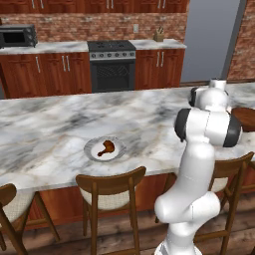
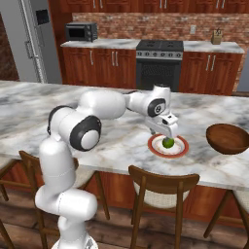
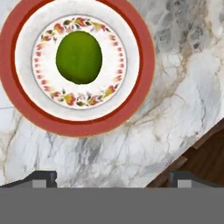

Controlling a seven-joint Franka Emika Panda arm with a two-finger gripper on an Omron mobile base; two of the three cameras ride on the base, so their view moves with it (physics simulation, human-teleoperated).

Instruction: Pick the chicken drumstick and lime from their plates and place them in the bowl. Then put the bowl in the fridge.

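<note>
The end effector [image 2: 168, 132] hangs over the plate with the orange-red rim [image 2: 181, 151], pointing down at it. Its jaws stand fully apart and hold nothing. In the hand view its two dark fingertips [image 3: 40, 178] rise at the bottom, spread wide, with bare marble tabletop [image 3: 175, 100] between them.

The lime [image 2: 168, 143] lies in the middle of that plate, just under the end effector, though whether the fingers reach it I cannot tell from the right base view. From the hand view the lime [image 3: 79, 57] sits on the white centre of the plate [image 3: 144, 57], inside a ring of small flowers, untouched and apart from the fingertips.

The bowl [image 2: 228, 138] stands on the tabletop to the right of the plate, near it but not touching, and it looks empty. In the left base view only a part of it [image 1: 247, 117] shows behind the arm.

The chicken drumstick [image 1: 106, 148] lies on the other plate, the one with the grey patterned rim [image 1: 89, 149], well to the left on the same tabletop [image 1: 50, 124] and close to its near edge. Its plump end points far and right, its thin bone end near and left.

The fridge [image 2: 30, 41] stands in the far left corner of the right base view, doors shut. Wooden stools [image 2: 160, 192] line the near side of the tabletop.
</note>
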